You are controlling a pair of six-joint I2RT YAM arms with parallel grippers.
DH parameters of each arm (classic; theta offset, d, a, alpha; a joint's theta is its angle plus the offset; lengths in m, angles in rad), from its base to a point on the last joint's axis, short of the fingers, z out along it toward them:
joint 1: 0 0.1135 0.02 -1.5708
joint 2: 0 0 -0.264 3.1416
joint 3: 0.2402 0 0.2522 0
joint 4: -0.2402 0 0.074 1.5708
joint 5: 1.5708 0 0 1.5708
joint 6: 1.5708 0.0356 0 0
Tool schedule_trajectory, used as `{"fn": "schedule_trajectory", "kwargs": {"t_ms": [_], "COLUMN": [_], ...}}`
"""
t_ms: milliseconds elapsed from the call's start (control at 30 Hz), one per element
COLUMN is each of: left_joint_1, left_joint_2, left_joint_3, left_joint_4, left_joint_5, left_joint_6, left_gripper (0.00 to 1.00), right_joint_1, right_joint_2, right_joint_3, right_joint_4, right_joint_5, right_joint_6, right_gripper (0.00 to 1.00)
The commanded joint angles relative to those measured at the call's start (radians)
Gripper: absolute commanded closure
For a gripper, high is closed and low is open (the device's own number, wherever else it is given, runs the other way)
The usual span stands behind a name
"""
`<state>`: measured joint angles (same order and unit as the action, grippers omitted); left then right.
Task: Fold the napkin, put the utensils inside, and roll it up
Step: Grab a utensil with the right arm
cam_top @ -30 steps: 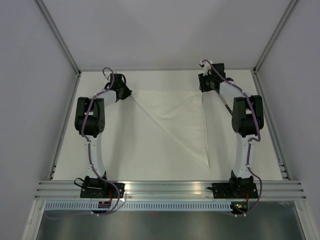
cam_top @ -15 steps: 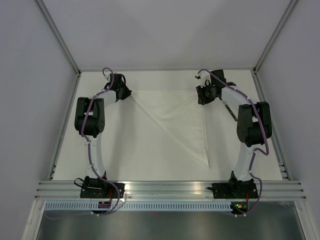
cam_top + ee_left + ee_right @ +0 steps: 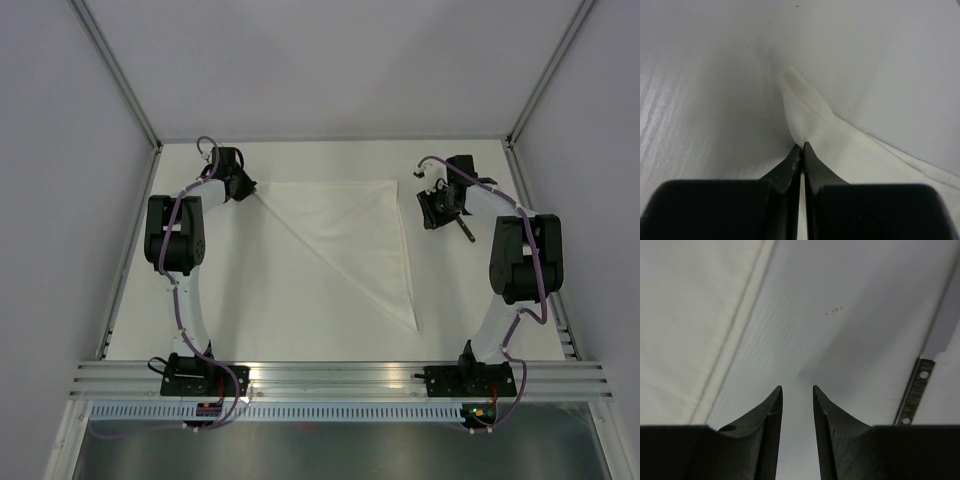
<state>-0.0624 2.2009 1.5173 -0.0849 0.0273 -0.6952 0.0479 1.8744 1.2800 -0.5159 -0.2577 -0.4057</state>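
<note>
Count: one napkin [image 3: 365, 230], one knife [image 3: 467, 233], two arms, one desk [image 3: 250, 300]. The napkin is folded to a white triangle and lies flat on the desk. One edge runs along the far side, one down the right side, and the long edge runs diagonally from far-left to near-right. Of the knife I see only a short dark end on the desk, just right of the napkin and apart from it. The rest sits under the right gripper [image 3: 432, 212], and I cannot make out the blade. On the left arm the elbow is raised at the left side, the forearm angles toward the far right, and the wrist is low. The left gripper [image 3: 801, 146] is at the napkin's far-left corner with its jaws pinched together on the cloth. In the left wrist view the corner tip pokes out past the fingertips [image 3: 790, 165] and lifts slightly off the desk. On the right arm the elbow is high at the right side and the forearm reaches far and to the left. That gripper is near the napkin's far-right corner and not touching it. In the right wrist view its jaws stand a narrow gap apart with nothing between them and bare desk below. That view has the napkin edge off to the left and a metal strip [image 3: 914, 391] with holes at the right.
</note>
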Motion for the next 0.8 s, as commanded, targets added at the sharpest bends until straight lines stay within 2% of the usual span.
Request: {"fn": "schedule_trajectory", "kwargs": {"t_ms": [0,200,300,333,533,733,767], "left_joint_1": [0.024,0.029,0.030,0.030,0.027,0.016,0.016], "left_joint_2": [-0.050,-0.052,-0.059,-0.061,-0.098,-0.153,-0.161], "left_joint_3": [-0.009,-0.002,-0.006,-0.006,-0.009,-0.005,-0.005], "left_joint_4": [-0.056,-0.050,-0.036,-0.033,0.002,0.028,0.031], "left_joint_5": [0.000,0.034,0.057,0.063,0.106,0.132,0.143], "left_joint_6": [-0.020,-0.010,-0.006,-0.006,0.006,0.017,0.020], "left_gripper": [0.92,0.82,0.70,0.62,0.42,0.36,0.35], "right_joint_1": [-0.055,-0.144,-0.177,-0.184,-0.215,-0.221,-0.221], "right_joint_2": [-0.035,0.012,0.037,0.043,0.121,0.183,0.193], "right_joint_3": [0.062,0.123,0.143,0.151,0.179,0.199,0.202], "right_joint_4": [-0.006,-0.016,-0.019,-0.022,-0.070,-0.068,-0.069], "right_joint_5": [0.031,0.032,0.032,0.031,0.021,0.031,0.031], "right_joint_6": [-0.033,-0.053,-0.073,-0.080,-0.127,-0.134,-0.134], "right_gripper": [0.62,0.56,0.52,0.51,0.49,0.49,0.52]}}
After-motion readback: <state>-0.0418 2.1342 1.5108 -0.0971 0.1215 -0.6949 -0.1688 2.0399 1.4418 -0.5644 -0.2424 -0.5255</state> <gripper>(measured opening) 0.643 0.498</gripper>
